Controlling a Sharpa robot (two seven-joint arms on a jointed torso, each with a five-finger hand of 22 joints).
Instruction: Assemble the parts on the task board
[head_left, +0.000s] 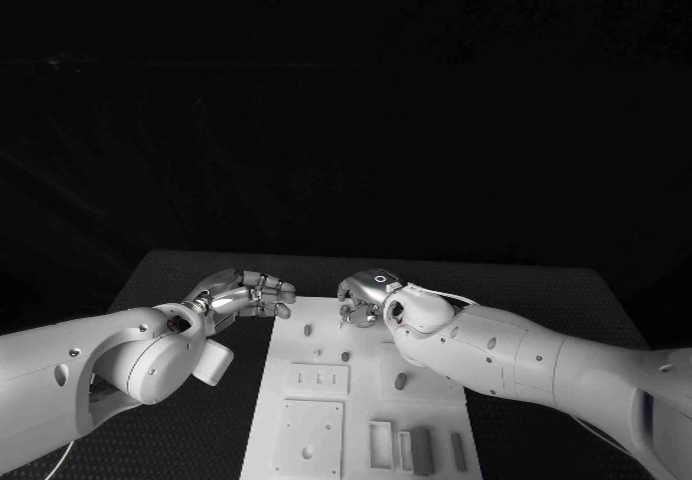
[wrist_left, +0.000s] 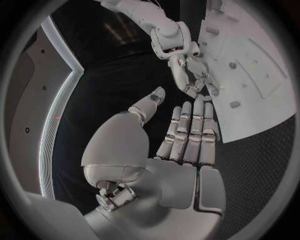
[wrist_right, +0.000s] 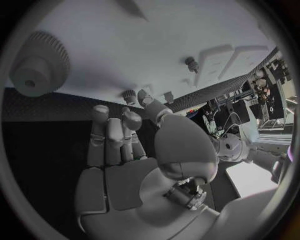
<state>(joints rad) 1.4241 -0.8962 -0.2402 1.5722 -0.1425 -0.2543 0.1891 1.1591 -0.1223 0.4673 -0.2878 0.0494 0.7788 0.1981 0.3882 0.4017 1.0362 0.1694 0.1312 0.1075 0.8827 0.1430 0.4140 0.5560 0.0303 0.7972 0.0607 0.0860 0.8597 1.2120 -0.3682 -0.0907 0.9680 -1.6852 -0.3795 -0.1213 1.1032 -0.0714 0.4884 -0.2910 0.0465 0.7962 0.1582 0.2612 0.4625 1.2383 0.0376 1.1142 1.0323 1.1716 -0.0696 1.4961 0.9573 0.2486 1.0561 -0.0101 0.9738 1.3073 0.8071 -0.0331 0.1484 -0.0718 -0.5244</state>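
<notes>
Note: both robot hands, left (head_left: 242, 296) and right (head_left: 368, 296), spread empty; you should pinch the stiff, light toothed grey gear (wrist_right: 39, 66) by its rim.

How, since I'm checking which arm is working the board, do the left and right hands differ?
The left hand hovers over the black table beside the task board; the right hand is over the board's far end. The left hand's fingers lie straight, side by side; the right hand's fingers point down at the board. Both palms are empty.
</notes>
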